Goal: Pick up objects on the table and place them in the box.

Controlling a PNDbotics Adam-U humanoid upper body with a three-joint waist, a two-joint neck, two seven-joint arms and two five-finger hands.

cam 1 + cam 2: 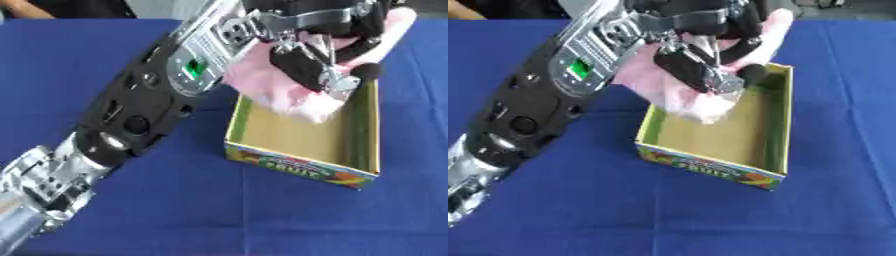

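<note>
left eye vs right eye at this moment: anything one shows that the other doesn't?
Only the left eye view: the silver segment of the left arm low in the corner, and more blue table left of the arm.

Only the right eye view: a wider strip of blue table right of the box.

Both: the left hand curled round a pink soft object, held over the far end of the open cardboard box, above its rim. The inside of the box that shows looks bare. The right hand shows in neither.
</note>
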